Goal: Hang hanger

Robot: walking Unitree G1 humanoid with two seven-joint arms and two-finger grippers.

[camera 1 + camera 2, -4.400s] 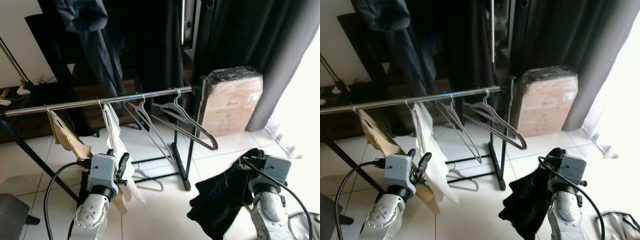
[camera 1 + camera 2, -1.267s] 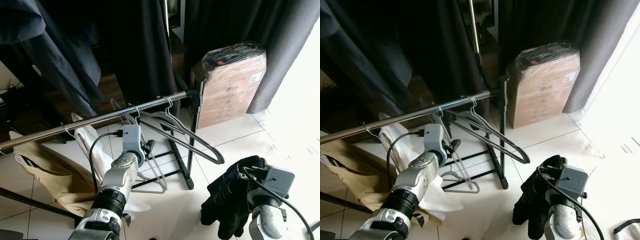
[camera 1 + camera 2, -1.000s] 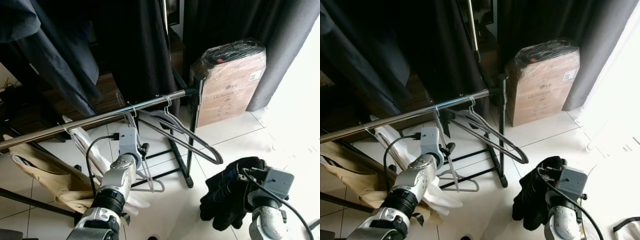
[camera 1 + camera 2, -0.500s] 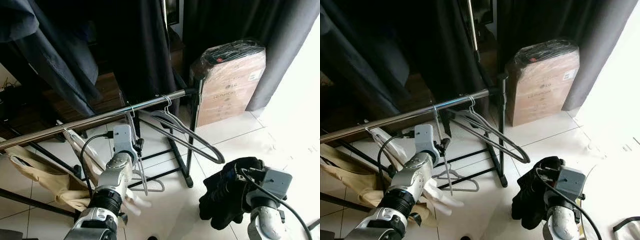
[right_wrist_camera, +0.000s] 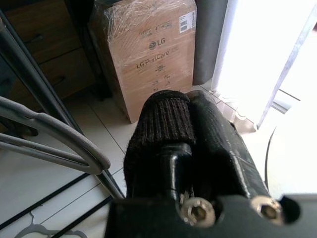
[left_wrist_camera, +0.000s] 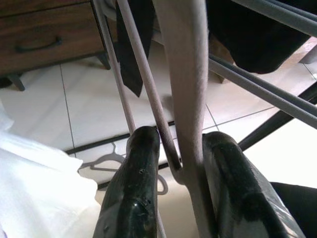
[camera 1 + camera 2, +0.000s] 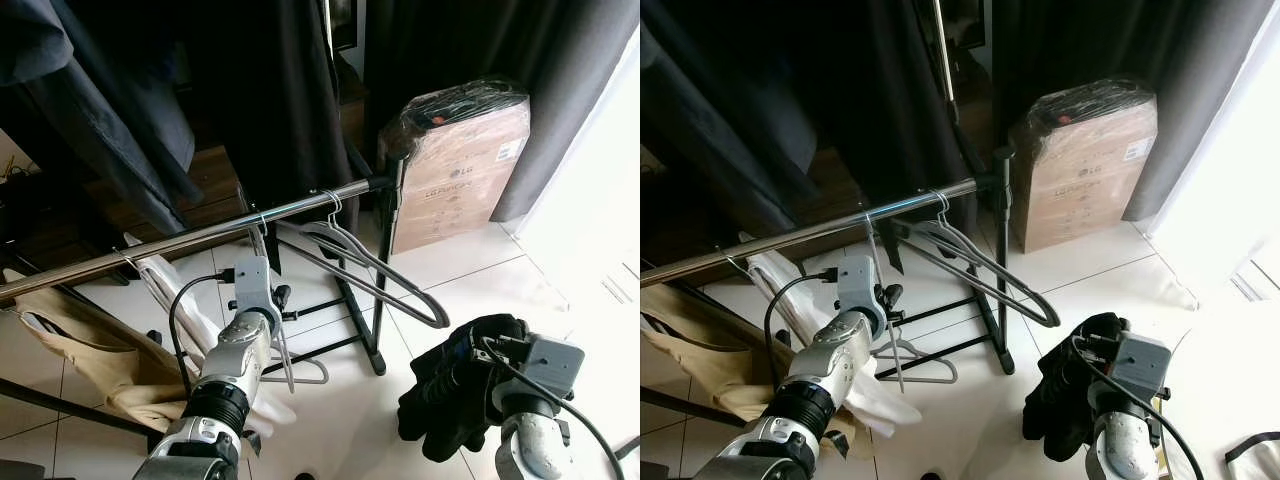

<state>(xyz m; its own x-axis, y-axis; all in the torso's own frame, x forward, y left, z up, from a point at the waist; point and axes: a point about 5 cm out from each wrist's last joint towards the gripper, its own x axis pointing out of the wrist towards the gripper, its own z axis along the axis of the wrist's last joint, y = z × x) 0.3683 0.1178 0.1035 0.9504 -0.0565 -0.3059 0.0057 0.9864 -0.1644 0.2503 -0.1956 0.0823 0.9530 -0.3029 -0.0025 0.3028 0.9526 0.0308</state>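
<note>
A thin grey hanger (image 7: 270, 262) hangs by its hook on the chrome rail (image 7: 180, 240), and its wires slant down toward the floor. My left gripper (image 7: 278, 298) sits just below the rail. In the left wrist view its two black fingers (image 6: 141, 163) stand open around the grey hanger (image 6: 185, 99), with a gap on the left. Low at the right, my right gripper (image 5: 190, 148) is shut on a black garment (image 7: 445, 395) that bunches over its fingers and hides them.
Two thicker grey hangers (image 7: 385, 285) hang at the rail's right end by its black upright (image 7: 385, 270). White (image 7: 175, 295) and beige (image 7: 90, 350) garments hang further left. Another hanger (image 7: 308, 372) lies on the tiles. A wrapped cardboard box (image 7: 460, 160) and dark curtains (image 7: 570, 60) stand behind.
Since the oldest frames the camera has come closer to the rail. My left gripper came down to the thin hanger, slightly below the rail. The right arm moved a little lower.
</note>
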